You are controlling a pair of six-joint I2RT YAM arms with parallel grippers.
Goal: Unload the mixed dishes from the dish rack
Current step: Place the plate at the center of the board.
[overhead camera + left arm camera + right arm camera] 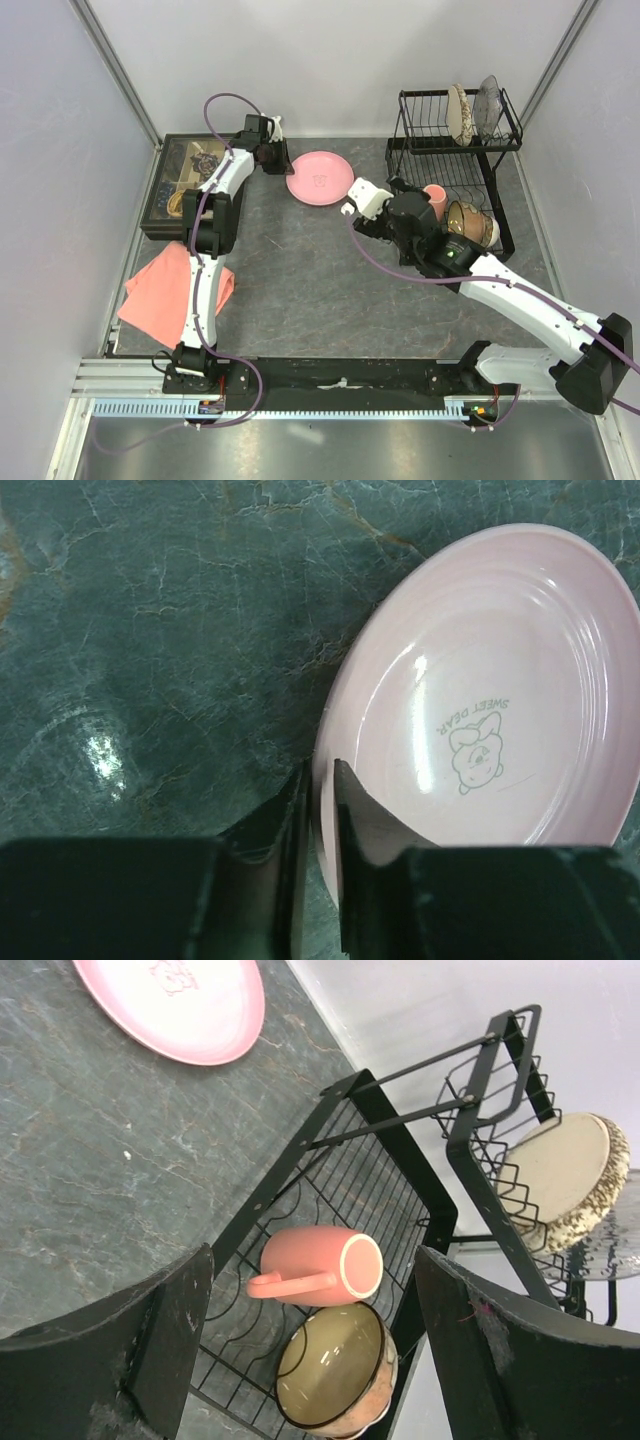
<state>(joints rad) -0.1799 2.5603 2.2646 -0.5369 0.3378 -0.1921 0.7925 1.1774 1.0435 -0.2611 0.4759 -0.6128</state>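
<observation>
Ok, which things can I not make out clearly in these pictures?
Left wrist view: whether the left gripper pinches the rim of the pink plate or only straddles it; the gap is too narrow.
Top view: what lies in the dark tray, too small.
Right wrist view: the clear item behind the speckled plate, blurred and cut by the right edge.

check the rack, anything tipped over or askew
Yes. In the lower tier of the dish rack the pink mug stands on its end and the brown bowl beside it leans on its edge. The speckled plate stands upright in the upper tier.
</observation>
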